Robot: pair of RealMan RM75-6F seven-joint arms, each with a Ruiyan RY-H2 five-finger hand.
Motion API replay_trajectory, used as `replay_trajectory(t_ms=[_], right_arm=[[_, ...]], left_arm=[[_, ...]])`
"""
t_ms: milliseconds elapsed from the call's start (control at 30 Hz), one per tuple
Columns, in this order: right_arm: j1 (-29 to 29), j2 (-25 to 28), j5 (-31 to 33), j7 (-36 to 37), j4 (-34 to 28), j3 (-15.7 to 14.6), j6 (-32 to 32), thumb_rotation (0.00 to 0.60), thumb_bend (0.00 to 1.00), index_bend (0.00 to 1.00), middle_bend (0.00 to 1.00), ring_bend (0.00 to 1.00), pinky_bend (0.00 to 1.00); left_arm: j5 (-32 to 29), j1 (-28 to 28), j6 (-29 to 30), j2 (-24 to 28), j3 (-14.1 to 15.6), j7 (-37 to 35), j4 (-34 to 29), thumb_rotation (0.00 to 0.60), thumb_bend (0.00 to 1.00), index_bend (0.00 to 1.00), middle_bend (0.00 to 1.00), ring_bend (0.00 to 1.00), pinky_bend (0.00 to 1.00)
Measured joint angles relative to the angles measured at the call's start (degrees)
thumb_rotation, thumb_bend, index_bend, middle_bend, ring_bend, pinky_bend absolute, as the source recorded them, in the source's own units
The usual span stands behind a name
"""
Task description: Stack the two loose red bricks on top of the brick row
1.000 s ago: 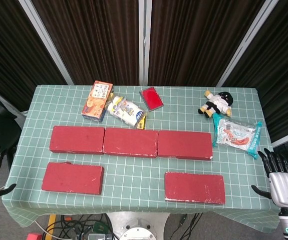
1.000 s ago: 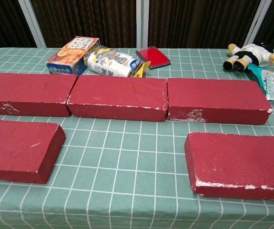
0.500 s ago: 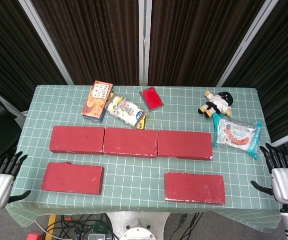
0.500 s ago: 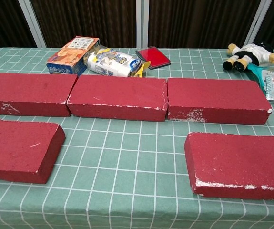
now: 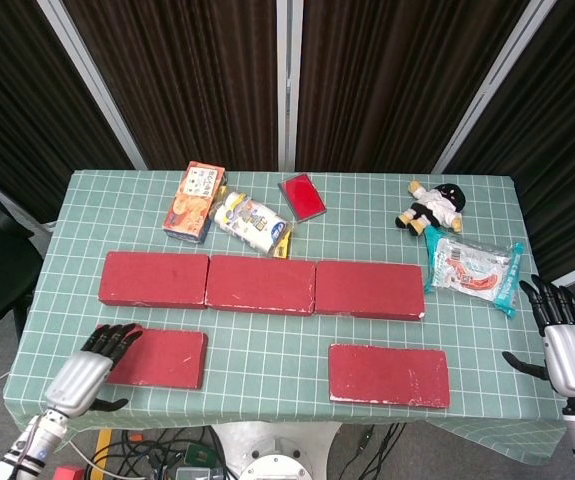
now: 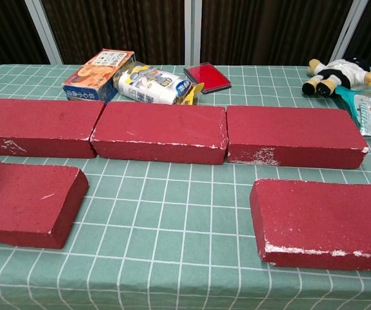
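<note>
Red bricks, five flat rectangular slabs in all, lie on my table [image 5: 67, 215] on top of its green checked cloth, every one with its long axis running left to right across the table. Three of them form the brick row [image 5: 260, 284] through the middle, set end to end and touching: the left row brick [image 5: 153, 279], the middle row brick [image 5: 260, 284] and the right row brick [image 5: 369, 290]. The two others lie loose on the near side, well apart from each other and each separated from the row by a strip of cloth. The left loose brick [image 5: 162, 357] sits below the left end of the row, the right loose brick [image 5: 388, 375] below the right end. Nothing is stacked on the row yet.

My left robot hand [image 5: 89, 372] hangs over the left end of the left loose brick, fingers extended forward and slightly apart, thumb out to the side, holding nothing; I cannot tell whether it touches the brick. My right robot hand [image 5: 563, 345] hovers off the table's right edge, fingers spread upward, also empty.

Behind the row there is one of each: an orange and white printed carton [image 5: 195, 201], a white snack bag with blue and yellow print [image 5: 252, 225], a small red flat case [image 5: 302, 196], a black and white plush doll [image 5: 432, 208], and a clear packet with teal edges [image 5: 472, 268].
</note>
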Motion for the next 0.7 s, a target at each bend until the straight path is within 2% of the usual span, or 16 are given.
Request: replay_trajectory(t_ms=[300,700], right_arm=[[0.71,-0.25,0.19,-0.21,0.72,0.09,-1.42,0.6,0.0,0.0,0.0,0.0,0.0],[0.89,-1.06,1.49,-0.82,1.59,-0.04,-2.87,0.6,0.0,0.0,0.0,0.0,0.0]], left_arm=[[-6.69,-3.89,-6.59,-1.77,-2.25,6.34,-3.24,0.6,0.01,0.02,0.0,0.0,0.0],[-15.01,-9.21,-13.4,-3.97,-4.59,10.81,-3.98,0.6,0.01,0.02,0.0,0.0,0.0]])
